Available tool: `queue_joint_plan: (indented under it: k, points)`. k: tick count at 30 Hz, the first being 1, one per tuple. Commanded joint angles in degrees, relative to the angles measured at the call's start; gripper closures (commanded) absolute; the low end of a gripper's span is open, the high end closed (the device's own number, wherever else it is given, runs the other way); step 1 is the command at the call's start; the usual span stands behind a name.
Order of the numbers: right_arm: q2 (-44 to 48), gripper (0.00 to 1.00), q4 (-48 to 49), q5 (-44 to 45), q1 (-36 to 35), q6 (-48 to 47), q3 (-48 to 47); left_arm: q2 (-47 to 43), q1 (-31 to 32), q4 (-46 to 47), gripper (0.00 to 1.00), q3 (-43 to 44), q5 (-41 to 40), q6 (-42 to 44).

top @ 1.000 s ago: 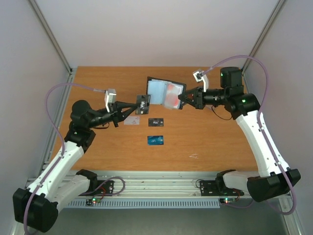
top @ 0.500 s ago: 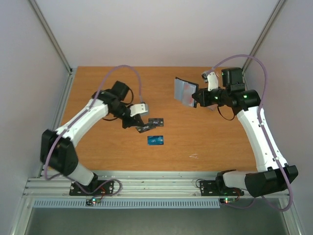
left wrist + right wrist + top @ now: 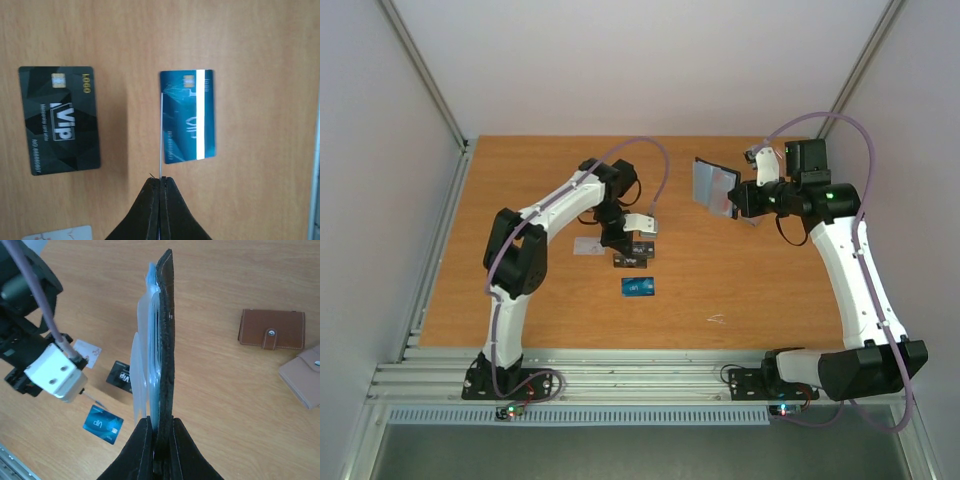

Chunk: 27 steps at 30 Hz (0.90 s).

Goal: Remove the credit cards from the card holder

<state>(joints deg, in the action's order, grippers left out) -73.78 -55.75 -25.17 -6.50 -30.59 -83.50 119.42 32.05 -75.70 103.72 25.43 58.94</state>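
My right gripper (image 3: 161,425) is shut on the lower edge of the card holder (image 3: 165,315), held upright and edge-on, black outside with pale blue pockets; their contents are hidden. From above, the card holder (image 3: 713,185) hangs over the far right of the table at the right gripper (image 3: 735,197). My left gripper (image 3: 161,179) is shut on a thin card (image 3: 160,135) seen edge-on, dark from above (image 3: 628,261). Below it lie a black credit card (image 3: 60,120), a blue one (image 3: 187,116) and a pale one (image 3: 57,234).
A dark brown wallet (image 3: 272,329) and a tan-pink wallet (image 3: 302,375) lie beyond the holder in the right wrist view. The left arm (image 3: 560,200) stretches across the table's middle. A small pale scrap (image 3: 716,319) lies near the front.
The left arm has lowered its gripper, bringing its card down over the laid-out cards. The right gripper has turned the holder and drawn it a little to the right.
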Motion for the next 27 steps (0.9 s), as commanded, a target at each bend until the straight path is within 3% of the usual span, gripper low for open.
queue_joint_plan:
  k: [1, 6, 11, 27]
  points:
    - [0.7, 0.99, 1.6, -0.3, 1.0, -1.2, 0.9, 5.4, 1.1, 4.1, 1.0, 6.0, -4.3, -3.5]
    - [1.5, 0.99, 1.9, -1.0, 1.1, -1.0, 2.1, 8.4, 1.7, 6.3, 1.0, 10.0, -1.6, -9.5]
    - [2.8, 0.99, 1.6, -0.1, 1.1, -1.5, 2.1, 10.2, 2.0, 2.4, 1.0, 9.4, -3.5, -5.5]
    - [5.4, 0.99, -0.6, -0.3, 1.1, -1.7, 1.7, 15.2, 1.9, 3.7, 1.0, 10.6, -6.6, -5.7]
